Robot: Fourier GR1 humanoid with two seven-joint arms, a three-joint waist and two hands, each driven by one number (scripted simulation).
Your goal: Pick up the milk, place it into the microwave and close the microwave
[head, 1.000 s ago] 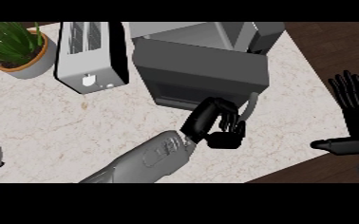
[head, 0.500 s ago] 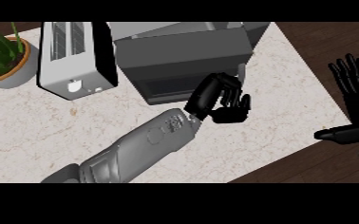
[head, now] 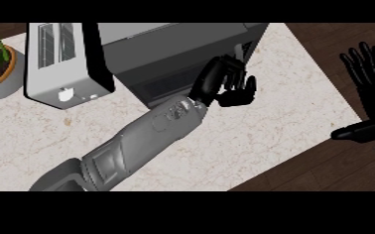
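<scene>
Microwave door gets the left hand, fingers curled and holding nothing, likely to push it shut; milk unseen. Right hand rests open at the tabletop edge.

Pale marble counter; dark wood floor beyond edge.
</scene>
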